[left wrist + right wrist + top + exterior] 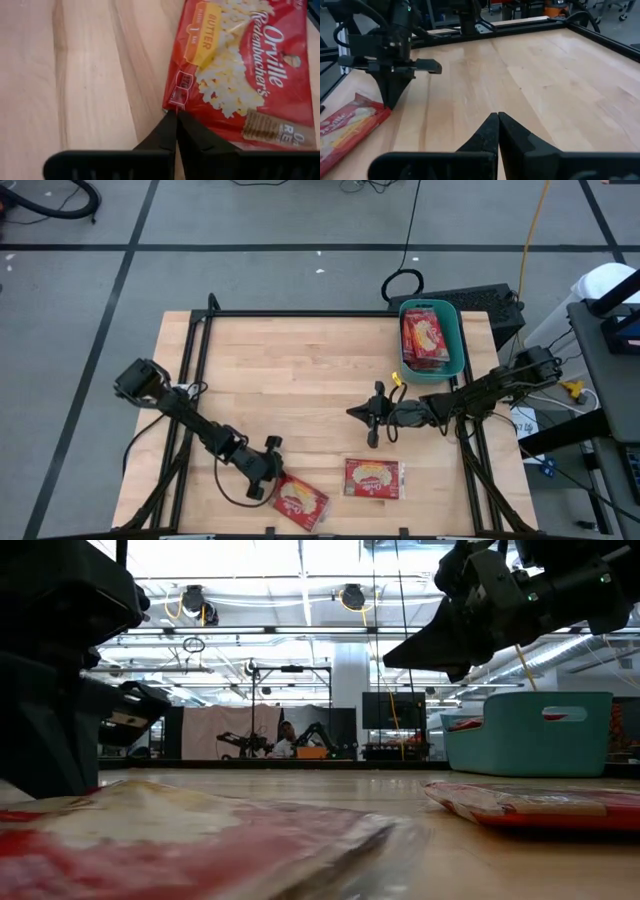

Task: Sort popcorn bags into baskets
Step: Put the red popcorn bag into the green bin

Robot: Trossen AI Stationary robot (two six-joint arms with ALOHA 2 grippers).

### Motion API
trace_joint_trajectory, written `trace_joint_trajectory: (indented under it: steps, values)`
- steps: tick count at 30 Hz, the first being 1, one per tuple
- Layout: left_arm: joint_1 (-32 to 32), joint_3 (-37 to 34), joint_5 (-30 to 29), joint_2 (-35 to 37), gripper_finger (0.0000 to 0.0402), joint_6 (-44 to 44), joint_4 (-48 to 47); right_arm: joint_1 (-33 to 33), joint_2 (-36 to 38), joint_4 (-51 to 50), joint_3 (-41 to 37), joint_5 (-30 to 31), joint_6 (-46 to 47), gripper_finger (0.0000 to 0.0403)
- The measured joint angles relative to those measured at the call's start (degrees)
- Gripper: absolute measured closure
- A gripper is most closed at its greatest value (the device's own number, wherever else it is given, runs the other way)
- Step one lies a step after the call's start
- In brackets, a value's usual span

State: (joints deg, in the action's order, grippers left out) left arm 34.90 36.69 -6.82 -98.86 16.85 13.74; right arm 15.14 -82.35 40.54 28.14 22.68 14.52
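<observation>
Near popcorn bag (240,75) | left gripper (176,116) pinched on its corner | step: pickup | next: lift, carry to basket (433,340)

Light wood table top (300,380) w/ black metal frame (300,313) along its edges. Grey floor (250,220) around it, marked w/ dark tape lines; black cable (410,240) and yellow cable (533,230) run across it. Dark box, poss. a power unit, (490,302) sits at table's far corner. In the room beyond: ceiling lights (350,595), dark monitor (393,710), a person seated far off (288,740).
</observation>
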Motion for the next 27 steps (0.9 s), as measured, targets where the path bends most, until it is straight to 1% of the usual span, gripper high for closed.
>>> trace_joint_trajectory:
  steps: [2, 4, 6, 9, 13, 16, 21, 27]
  values:
    - [-0.29, -0.12, -1.30, 1.16, 0.0392, -0.47, -0.73, 0.17, 0.00, -0.03, 0.00, 0.00, 0.00, 0.0403]
    - [-0.54, -0.38, -3.78, 3.45, 0.0396, -2.72, -2.21, 0.32, 0.00, 0.03, 0.00, 0.02, 0.00, 0.0403]
    - [-1.22, -0.30, -7.07, 5.79, 0.0397, -5.14, -1.68, 0.34, 0.00, -0.01, 0.00, 0.02, 0.00, 0.0403]
    - [-2.39, -0.25, -13.37, 10.34, 0.0398, -8.65, -3.59, 0.34, 0.02, 0.19, 0.00, 0.35, 0.00, 0.0403]
    - [-5.45, -0.25, -22.35, 16.82, 0.0399, -12.34, -3.67, 0.34, 0.00, 0.42, 0.00, 5.43, 0.93, 0.0403]
    - [-8.21, -0.16, -28.11, 21.40, 0.0399, -14.55, -3.24, 0.28, 0.00, 0.91, 0.00, 7.62, 1.51, 0.0403]
    - [-13.24, -0.16, -31.28, 27.37, 0.0400, -18.54, -1.26, 0.30, -0.82, 3.35, 0.00, 9.16, 2.65, 0.0403]
    - [-18.94, -0.16, -31.38, 29.90, 0.0400, -23.12, 4.22, 0.30, -6.04, 9.89, 0.02, 9.01, 3.56, 0.0384]
